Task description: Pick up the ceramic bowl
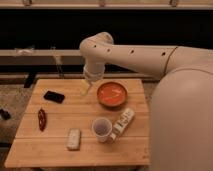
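The ceramic bowl (111,94) is round, shallow and orange-red with a darker rim. It sits upright on the right rear part of the wooden table (60,145). My gripper (86,88) hangs from the white arm just left of the bowl, pointing down over the table, close to the bowl's left rim but apart from it. A small white cup (102,129) stands in front of the bowl.
A black phone (53,96) lies at the table's left rear. A red chili-like object (42,119) lies at the left. A pale bar (74,138) lies in front. A white bottle (123,123) lies beside the cup. My arm's body fills the right side.
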You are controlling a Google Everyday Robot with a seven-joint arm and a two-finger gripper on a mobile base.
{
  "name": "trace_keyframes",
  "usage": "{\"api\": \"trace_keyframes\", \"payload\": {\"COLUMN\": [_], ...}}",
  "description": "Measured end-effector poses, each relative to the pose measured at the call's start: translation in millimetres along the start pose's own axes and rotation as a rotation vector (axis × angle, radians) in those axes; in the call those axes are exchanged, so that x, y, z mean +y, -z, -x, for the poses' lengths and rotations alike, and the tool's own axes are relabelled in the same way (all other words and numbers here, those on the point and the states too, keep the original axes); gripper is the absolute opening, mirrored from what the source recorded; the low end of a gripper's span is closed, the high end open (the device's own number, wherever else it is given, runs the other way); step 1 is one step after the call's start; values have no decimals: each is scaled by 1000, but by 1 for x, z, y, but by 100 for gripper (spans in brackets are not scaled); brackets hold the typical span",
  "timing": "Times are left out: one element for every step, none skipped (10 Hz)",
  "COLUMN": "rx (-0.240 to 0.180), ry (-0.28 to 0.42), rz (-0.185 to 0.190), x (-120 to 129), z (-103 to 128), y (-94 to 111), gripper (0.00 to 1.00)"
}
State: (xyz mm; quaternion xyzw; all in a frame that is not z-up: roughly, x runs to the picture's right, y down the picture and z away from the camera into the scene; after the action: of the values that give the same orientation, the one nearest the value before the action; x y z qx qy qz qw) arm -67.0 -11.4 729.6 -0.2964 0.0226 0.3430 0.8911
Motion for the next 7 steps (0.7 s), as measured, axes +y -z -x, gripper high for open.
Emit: {"api": "trace_keyframes", "payload": {"rx": [18, 35, 62, 89, 111, 139, 178], "ry": [7, 11, 22, 23, 25, 19, 2], "rz": [-27, -41, -74, -104, -123, -139, -160], "x": [-5, -9, -22, -39, -51, -59, -68], "z": [1, 5, 10, 11, 11, 9, 5], "y": [-1, -7, -19, -35, -49, -67, -88], "gripper": [80, 80, 80, 80, 80, 80, 80]}}
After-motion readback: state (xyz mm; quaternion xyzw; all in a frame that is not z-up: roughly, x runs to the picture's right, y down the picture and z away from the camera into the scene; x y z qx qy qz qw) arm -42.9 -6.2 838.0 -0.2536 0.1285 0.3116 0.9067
